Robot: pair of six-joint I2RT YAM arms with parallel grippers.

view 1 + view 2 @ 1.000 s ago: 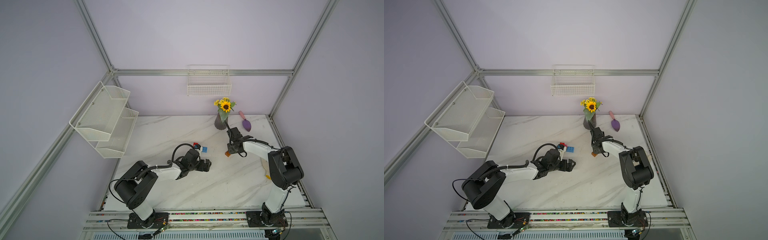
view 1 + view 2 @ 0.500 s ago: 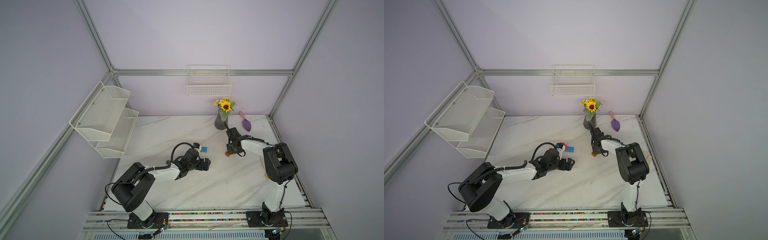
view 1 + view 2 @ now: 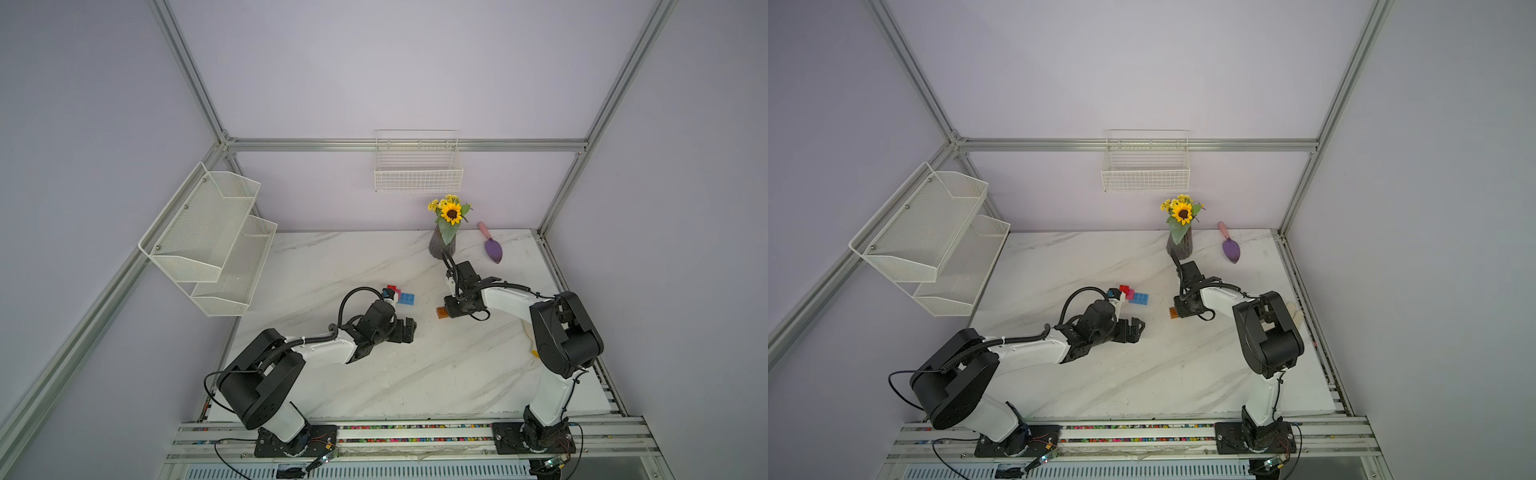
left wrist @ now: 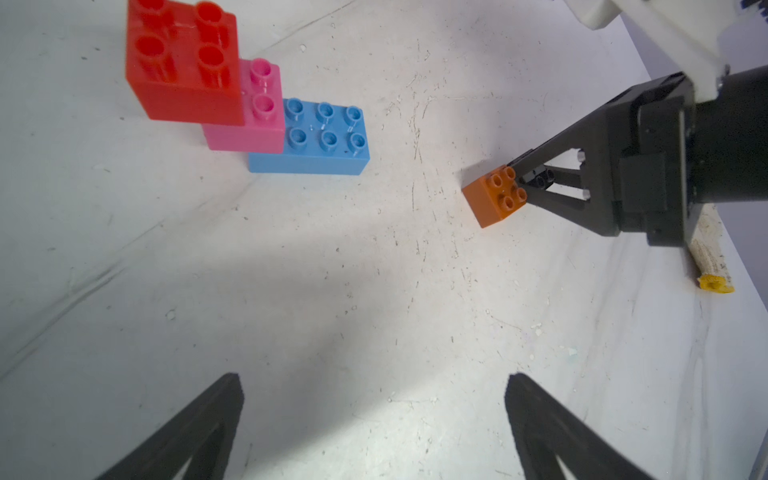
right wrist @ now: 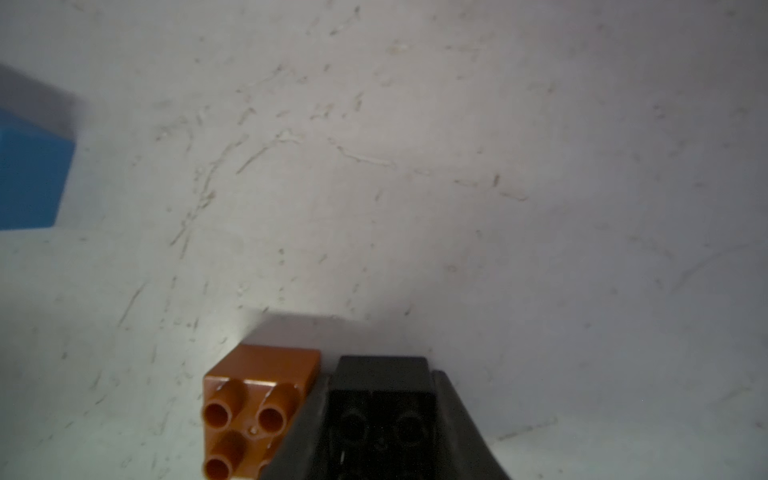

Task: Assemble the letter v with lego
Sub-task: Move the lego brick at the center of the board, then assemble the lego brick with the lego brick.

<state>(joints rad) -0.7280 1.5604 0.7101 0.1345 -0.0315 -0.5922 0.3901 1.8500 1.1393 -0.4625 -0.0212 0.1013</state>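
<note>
While my left gripper (image 4: 372, 380) hangs with its fingers spread wide on nothing, the part-built letter v (image 3: 401, 296) stands on the white marble tabletop (image 4: 374, 270) well ahead of those fingertips. It is a red square studded plastic brick (image 4: 183, 62) stepped onto a pink square studded plastic brick (image 4: 245, 133), itself stepped onto one end of a longer light-blue studded plastic brick (image 4: 324, 143). Beyond the blue brick's free end and apart from it, my right gripper (image 4: 524, 183) is clamped on a black square studded plastic brick (image 5: 382, 395), fingers flat against two opposite side walls. An orange-brown square studded plastic brick (image 5: 259, 386) sits just outside one right finger, which stands between it and the black one. These pieces look light, rigid and slick-walled, so I judge a square grip across opposite walls safest. Studs want a straight, firm push to seat; a skewed one could tip the stack.
</note>
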